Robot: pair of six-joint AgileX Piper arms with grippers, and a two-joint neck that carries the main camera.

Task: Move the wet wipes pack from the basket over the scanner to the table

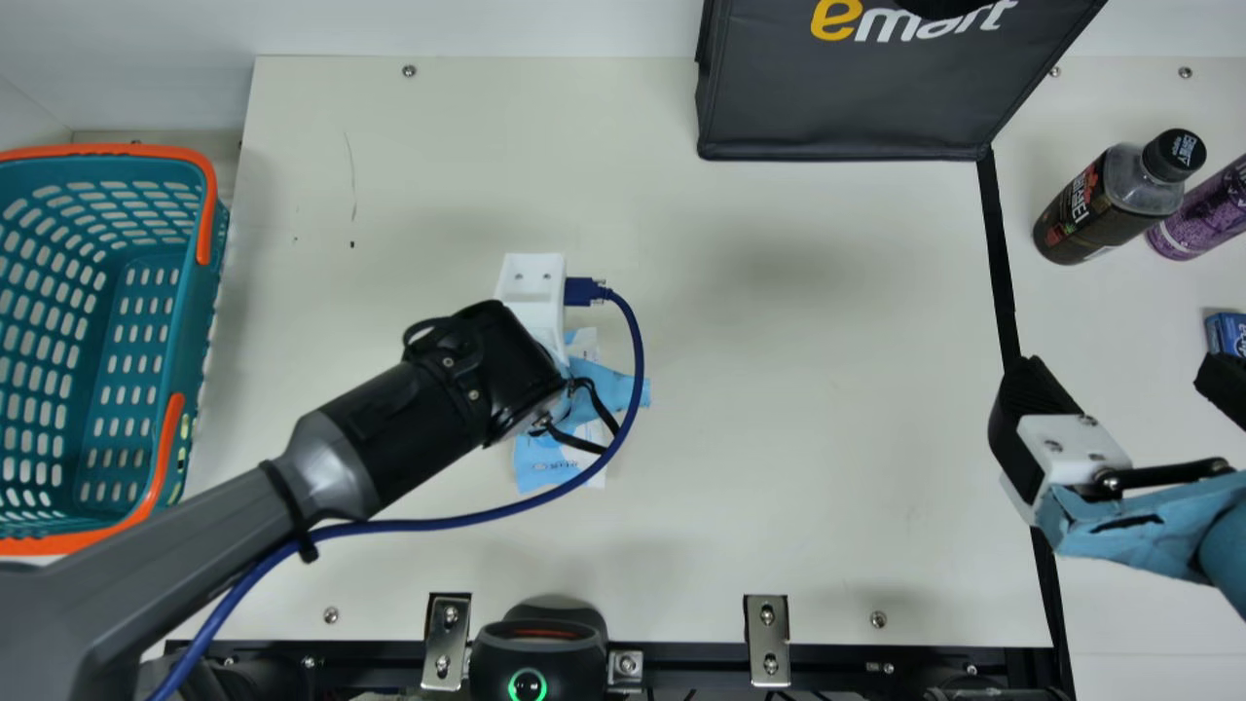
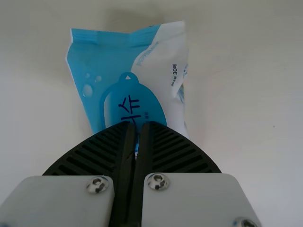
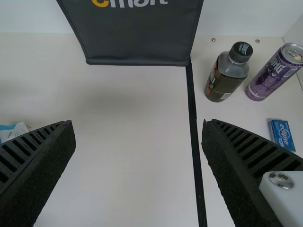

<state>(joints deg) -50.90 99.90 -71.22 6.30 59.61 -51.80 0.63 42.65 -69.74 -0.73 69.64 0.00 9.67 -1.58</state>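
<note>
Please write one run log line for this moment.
left gripper: shut, at pack, hold unclear | pack: outside basket | right gripper: open, empty

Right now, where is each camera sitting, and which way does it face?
Main: on the neck above the table, facing steeply down; my left arm and right claw show.
Left wrist: on that arm, facing down at the wet wipes pack; it shows the left claw.
Right wrist: on the right arm, looking across the table toward the black bag; it shows the right claw, open.
Shared: main and right wrist both show the bag and bottle.
</note>
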